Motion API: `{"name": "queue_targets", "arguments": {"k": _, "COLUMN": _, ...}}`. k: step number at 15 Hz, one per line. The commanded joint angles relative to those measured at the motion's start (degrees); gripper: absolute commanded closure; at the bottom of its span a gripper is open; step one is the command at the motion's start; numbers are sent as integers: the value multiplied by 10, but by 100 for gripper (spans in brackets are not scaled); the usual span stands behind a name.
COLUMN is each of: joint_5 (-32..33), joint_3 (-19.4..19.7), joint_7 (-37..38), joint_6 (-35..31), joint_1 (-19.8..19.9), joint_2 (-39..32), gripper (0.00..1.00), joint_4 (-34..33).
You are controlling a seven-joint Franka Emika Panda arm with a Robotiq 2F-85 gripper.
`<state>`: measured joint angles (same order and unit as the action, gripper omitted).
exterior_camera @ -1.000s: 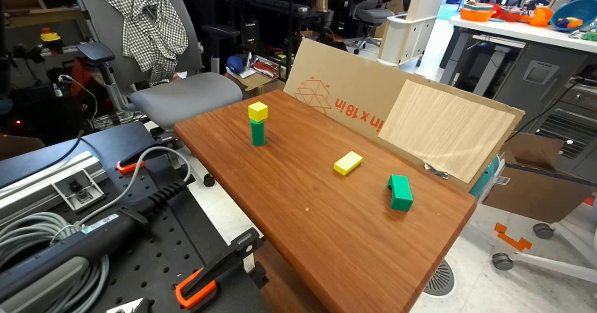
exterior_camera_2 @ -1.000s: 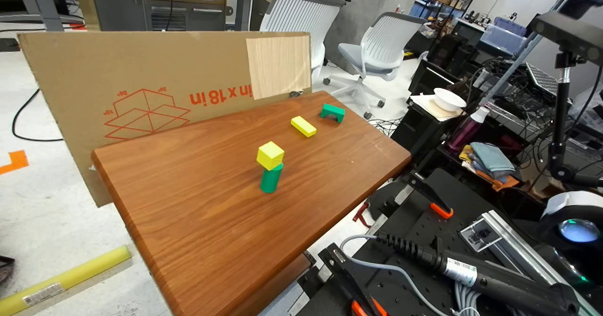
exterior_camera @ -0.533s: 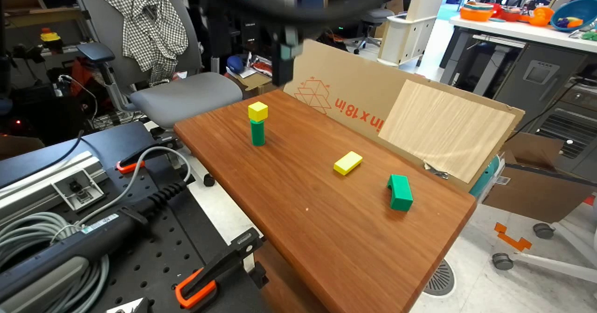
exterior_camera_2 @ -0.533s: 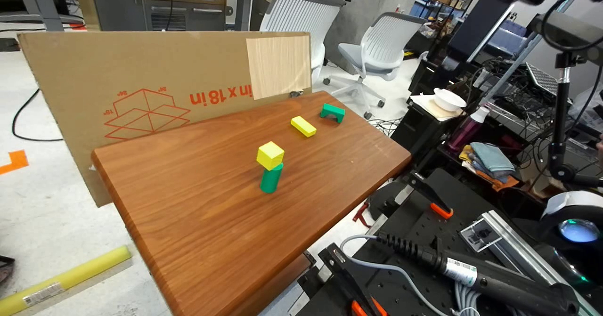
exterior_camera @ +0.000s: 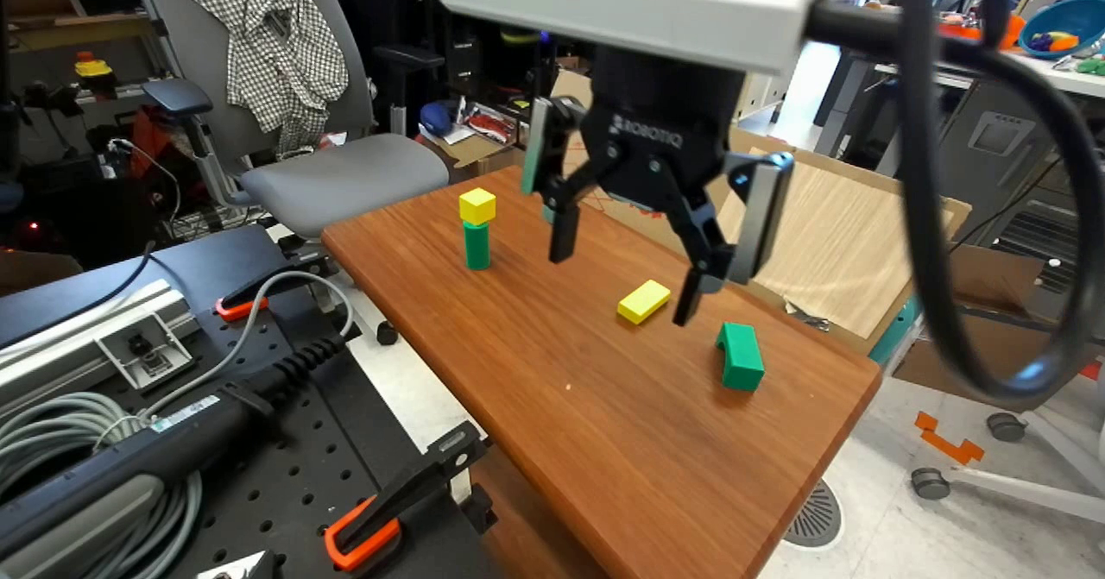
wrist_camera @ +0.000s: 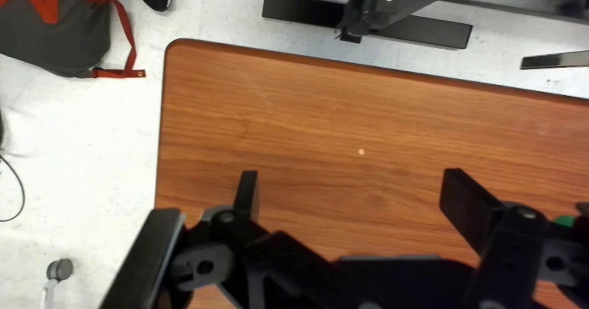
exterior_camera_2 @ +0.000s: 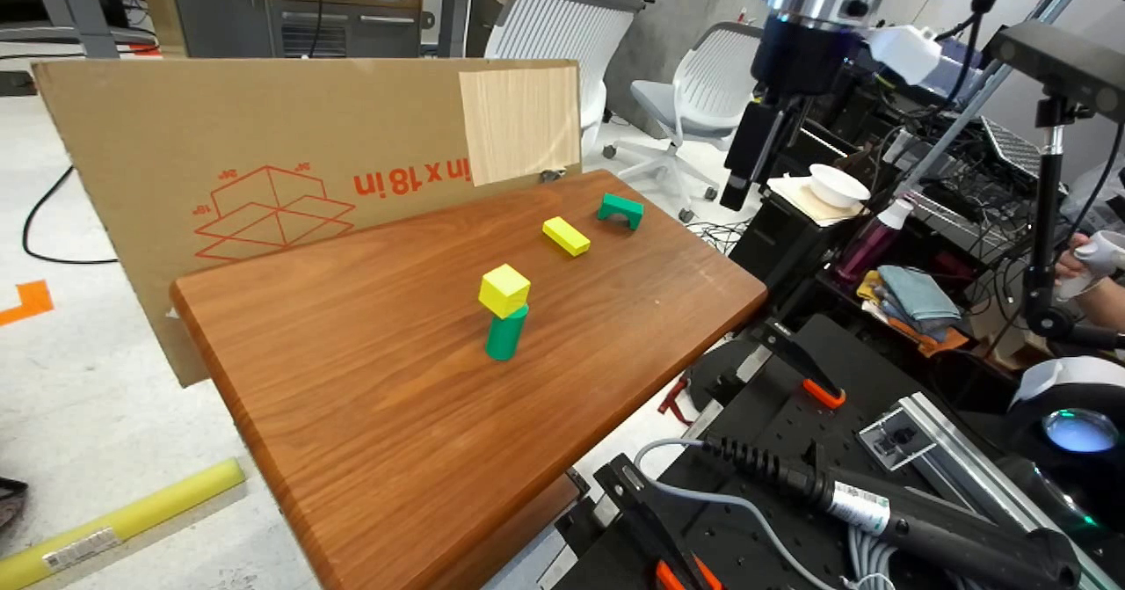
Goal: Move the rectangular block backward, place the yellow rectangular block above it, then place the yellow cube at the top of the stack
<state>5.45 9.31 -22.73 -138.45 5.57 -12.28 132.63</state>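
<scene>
Hangs over a brown wooden table (exterior_camera: pixel 518 346) with Robotiq gripper (exterior_camera: pixel 623 277) spread wide, its black fingertips (exterior_camera: pixel 565 236) well apart, and with tabletop between them in the wrist view. On the wood in both exterior views: the rectangular block (exterior_camera: pixel 742 357), bright green and arched underneath, near one end. Near but apart from it, lying flat, the yellow rectangular block (exterior_camera: pixel 644 302). Well apart from that pair, the yellow cube (exterior_camera: pixel 477 206), resting on top of an upright green cylinder (exterior_camera: pixel 476 247). Along one long side of the table, a cardboard panel (exterior_camera_2: pixel 290 115) printed upside down in red, with a pale wood-grain sheet (exterior_camera_2: pixel 520 124) on its face. Toward the opposite side, a black perforated bench (exterior_camera: pixel 302 441) with a black-and-orange clamp (exterior_camera: pixel 436 465). In an exterior view, a grey office chair (exterior_camera: pixel 345 182) draped with a checked cloth (exterior_camera: pixel 276 35). In the wrist view, a grey-and-red bag (wrist_camera: pixel 55 37) on the pale floor (wrist_camera: pixel 92 129); at right, partly hidden by the gripper, a green patch (wrist_camera: pixel 564 220) too small to identify.
</scene>
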Motion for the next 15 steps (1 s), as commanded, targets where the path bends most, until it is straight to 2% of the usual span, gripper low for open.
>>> {"name": "queue_targets", "arguments": {"k": 1, "joint_5": 15, "joint_3": -13, "joint_7": -9, "joint_6": -12, "joint_1": 27, "joint_2": -114, "gripper": 0, "joint_4": -111}}
{"name": "queue_targets", "arguments": {"k": 6, "joint_5": 7, "joint_3": -41, "joint_7": -29, "joint_6": 1, "joint_1": 53, "joint_2": -200, "gripper": 0, "joint_4": -205}}
{"name": "queue_targets", "arguments": {"k": 12, "joint_5": 4, "joint_3": -69, "joint_7": -29, "joint_6": 1, "joint_1": 61, "joint_2": -244, "gripper": 0, "joint_4": -255}}
{"name": "queue_targets", "arguments": {"k": 15, "joint_5": 21, "joint_3": -62, "joint_7": -23, "joint_6": -1, "joint_1": 55, "joint_2": -264, "gripper": 0, "joint_4": -282}}
